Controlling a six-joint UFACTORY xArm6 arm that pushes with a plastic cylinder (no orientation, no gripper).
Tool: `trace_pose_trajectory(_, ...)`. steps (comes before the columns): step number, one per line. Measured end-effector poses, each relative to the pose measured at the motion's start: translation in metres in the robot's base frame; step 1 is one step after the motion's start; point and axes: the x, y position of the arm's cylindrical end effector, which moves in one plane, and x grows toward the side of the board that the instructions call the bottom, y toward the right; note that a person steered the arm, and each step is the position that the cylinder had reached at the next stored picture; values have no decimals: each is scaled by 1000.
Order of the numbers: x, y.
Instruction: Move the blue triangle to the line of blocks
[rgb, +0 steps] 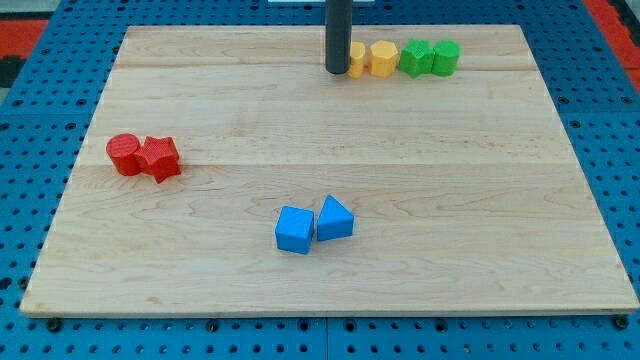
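Observation:
The blue triangle (335, 219) lies at the lower middle of the wooden board (480, 200), touching a blue cube (294, 230) on its left. A line of blocks runs along the view's top: a yellow block (356, 58), a yellow hexagon (383, 59), a green block (415, 57) and a green block (445, 57). My tip (337, 70) stands at the left end of that line, partly covering the first yellow block, far beyond the blue triangle.
A red cylinder (125, 154) and a red star-shaped block (159, 158) sit together at the view's left. The board lies on a blue pegboard surface (30, 200).

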Motion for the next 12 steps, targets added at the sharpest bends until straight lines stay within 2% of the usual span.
trace_pose_trajectory(2,10,25)
trace_pose_trajectory(3,129,20)
trace_pose_trajectory(4,185,20)
trace_pose_trajectory(5,186,25)
trace_pose_trajectory(6,193,103)
trace_pose_trajectory(7,207,106)
trace_pose_trajectory(8,297,91)
trace_pose_trajectory(9,299,91)
trace_pose_trajectory(10,299,34)
trace_pose_trajectory(11,299,5)
trace_pose_trajectory(12,299,5)
